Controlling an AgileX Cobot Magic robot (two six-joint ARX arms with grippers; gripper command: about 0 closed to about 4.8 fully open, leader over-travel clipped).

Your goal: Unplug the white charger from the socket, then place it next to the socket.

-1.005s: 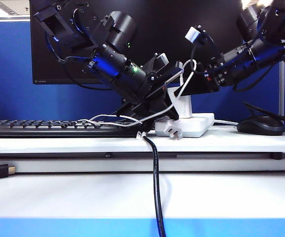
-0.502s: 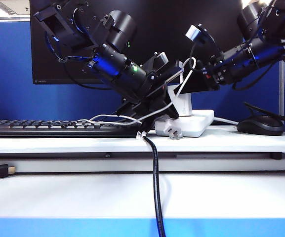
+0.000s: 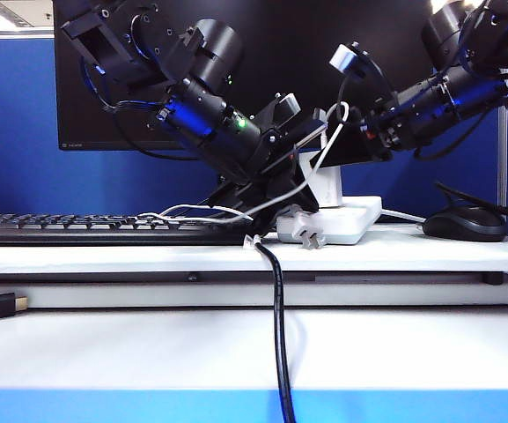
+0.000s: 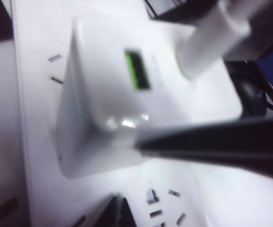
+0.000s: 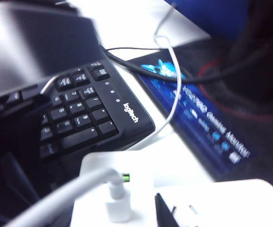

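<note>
The boxy white plastic charger (image 3: pixel 328 188) stood plugged into the flat white socket strip (image 3: pixel 352 222) near the desk's (image 3: pixel 430 256) front edge. The right gripper (image 3: pixel 337 150) pinched it; the left gripper (image 3: pixel 276 204) pressed the strip (jaws shut). A skewed pull could lift the strip.

My left end effector (image 4: pixel 141 175) sits beside the white charger (image 4: pixel 103 104), one dark finger (image 4: pixel 212 146) blurred across its lower edge. The charger stands on the socket (image 4: pixel 37 156), its green port up, a white cable plug (image 4: pixel 207 38) seated beside the port.
</note>
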